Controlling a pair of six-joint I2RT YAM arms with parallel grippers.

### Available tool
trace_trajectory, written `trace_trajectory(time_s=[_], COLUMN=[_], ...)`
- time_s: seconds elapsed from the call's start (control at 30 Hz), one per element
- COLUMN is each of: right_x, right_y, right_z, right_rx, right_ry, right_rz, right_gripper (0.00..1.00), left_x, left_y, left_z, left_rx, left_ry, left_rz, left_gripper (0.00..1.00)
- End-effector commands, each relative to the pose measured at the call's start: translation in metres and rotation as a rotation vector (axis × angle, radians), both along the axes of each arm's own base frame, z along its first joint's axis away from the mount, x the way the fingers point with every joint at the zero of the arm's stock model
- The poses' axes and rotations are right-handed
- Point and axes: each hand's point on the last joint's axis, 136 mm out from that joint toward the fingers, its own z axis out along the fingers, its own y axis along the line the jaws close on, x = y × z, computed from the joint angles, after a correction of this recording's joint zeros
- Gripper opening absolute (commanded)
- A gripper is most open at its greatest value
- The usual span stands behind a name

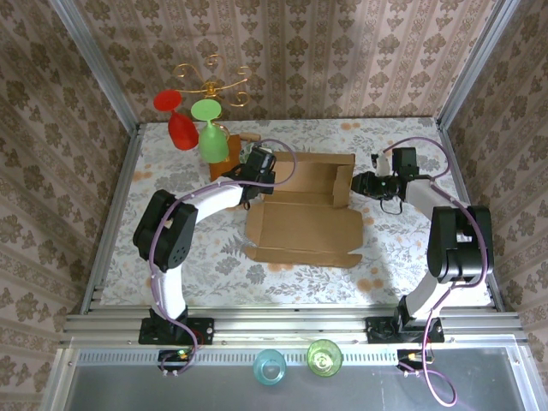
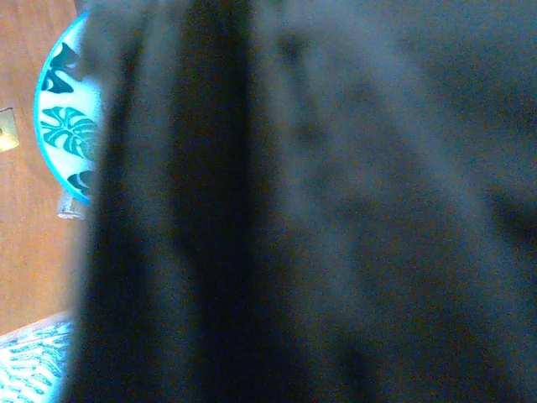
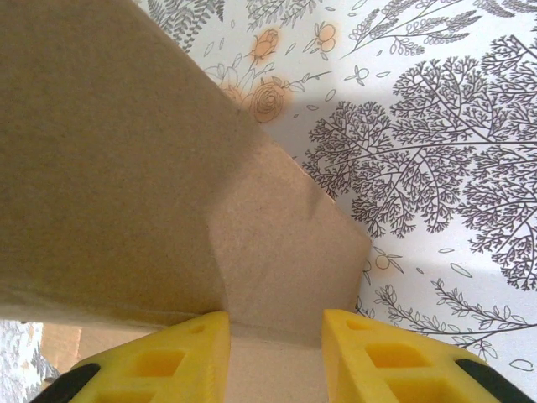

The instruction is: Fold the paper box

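Observation:
The paper box [image 1: 304, 223] is a tan cardboard sheet lying partly folded in the middle of the table, its rear part raised. My left gripper [image 1: 257, 171] is at the box's rear left corner; its wrist view is dark and blurred, so the jaws are hidden there. My right gripper [image 1: 360, 182] is at the rear right edge of the box. In the right wrist view its yellow fingers [image 3: 185, 357] stand apart around a gap [image 3: 275, 323], with a cardboard flap [image 3: 277, 243] just ahead of them and nothing pinched.
A red glass [image 1: 181, 128] and a green glass [image 1: 211, 139] hang by a gold rack [image 1: 210, 86] at the back left. A wooden board [image 2: 25, 252] with a blue leaf-patterned plate [image 2: 63, 126] lies beside the left gripper. Two cups [image 1: 270, 366] sit at the front rail.

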Motion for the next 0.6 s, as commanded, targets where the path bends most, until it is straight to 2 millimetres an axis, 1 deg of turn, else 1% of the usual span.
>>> trace_trajectory(time_s=[0.0,0.17,0.37,0.47,0.57], right_x=[-0.014,-0.02,-0.024,-0.024,-0.017], right_y=[0.011,0.011,0.02,0.016,0.01], right_z=[0.004,0.006,0.007,0.003,0.0], right_rx=[-0.011,-0.029,-0.057,-0.105,-0.133], right_ry=[-0.012,-0.023,-0.03,-0.029,-0.023], right_rz=[0.062,0.072,0.113,0.11,0.095], right_gripper=[0.36,0.38,0.39,0.41,0.43], left_x=[-0.009,-0.008,-0.005,-0.003,-0.004], left_y=[0.005,0.007,0.01,0.01,0.008], left_z=[-0.024,-0.025,-0.027,-0.025,-0.024], left_rx=[0.075,0.087,0.094,0.089,0.089], left_ry=[0.079,0.078,0.076,0.069,0.067], left_rz=[-0.045,-0.063,-0.085,-0.096,-0.114], left_gripper=[0.0,0.0,0.0,0.0,0.0])
